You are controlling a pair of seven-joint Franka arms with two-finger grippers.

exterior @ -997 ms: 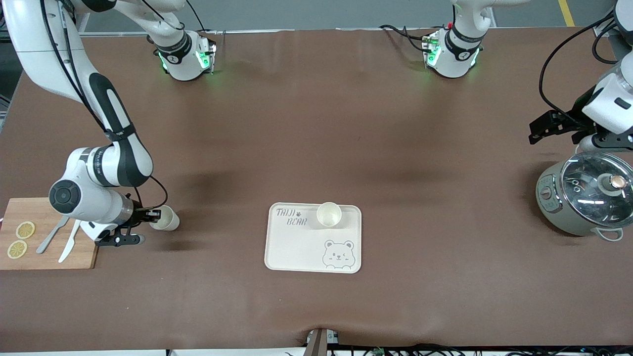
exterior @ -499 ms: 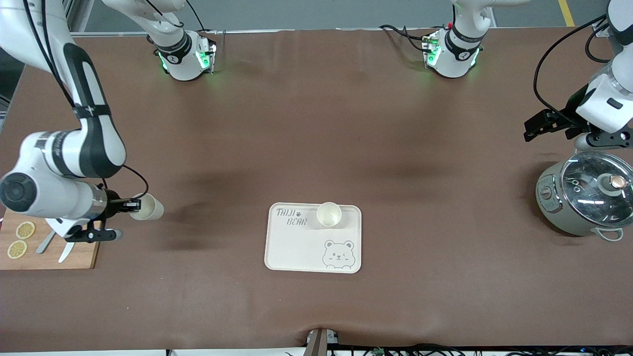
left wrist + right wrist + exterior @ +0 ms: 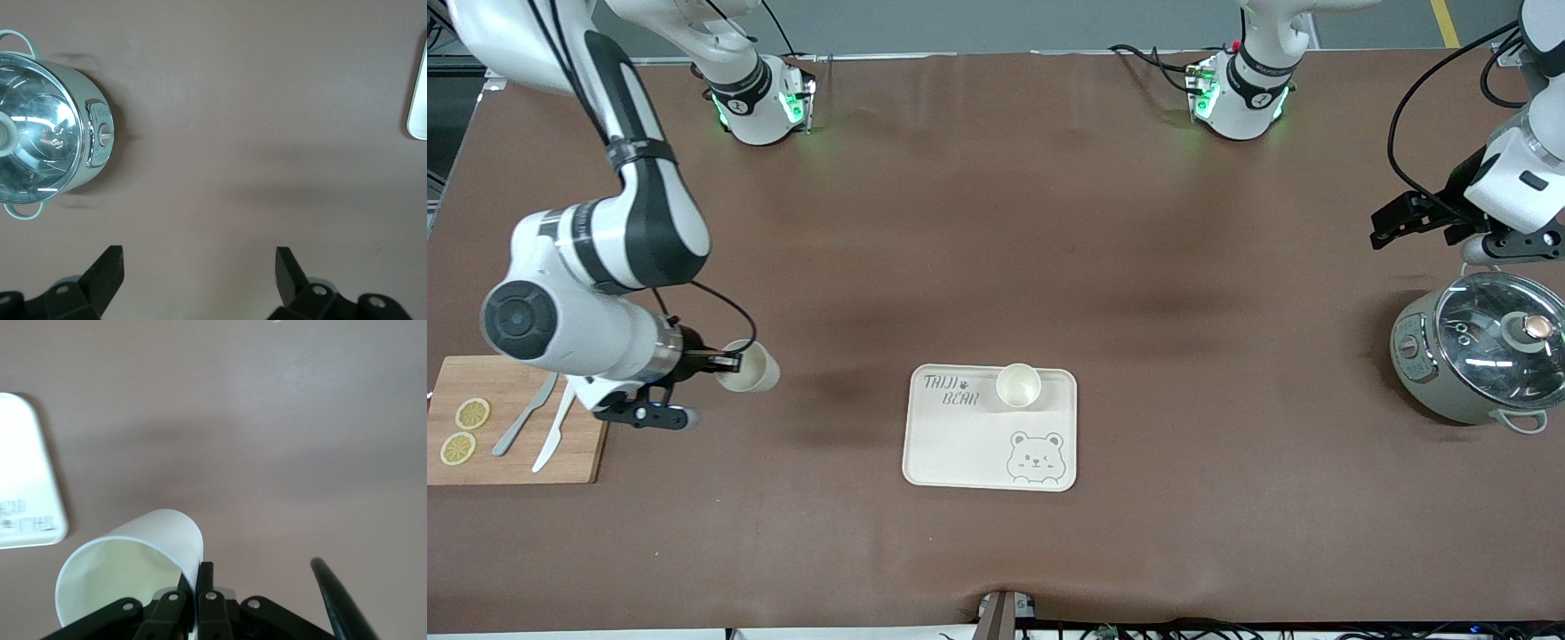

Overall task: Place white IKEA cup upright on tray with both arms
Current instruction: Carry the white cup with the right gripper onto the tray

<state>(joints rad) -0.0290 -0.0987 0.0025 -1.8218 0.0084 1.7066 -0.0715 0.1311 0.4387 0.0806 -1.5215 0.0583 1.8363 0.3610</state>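
Cups, two of them, both white. One stands upright on the tray [image 3: 991,427], mouth up, beside the grey lettering, at the tray's edge farthest from the front camera: standing cup [image 3: 1018,385]. The held cup [image 3: 749,366] is pinched at its rim by the right hand [image 3: 725,362], fingers pressed together on the cup wall; it hangs about upright in the air over bare brown bench [image 3: 996,267], between the cutting board [image 3: 511,422] and the tray, well apart from the tray. Right wrist view shows the same cup's open mouth close to the camera. Cutting board at the right arm's end carries lemon slices [image 3: 464,430] and cutlery [image 3: 538,427]. Left hand [image 3: 199,261] waits, fingers spread wide and holding nothing, above the bench just beside the lidded pot [image 3: 1480,358] at the left arm's end.
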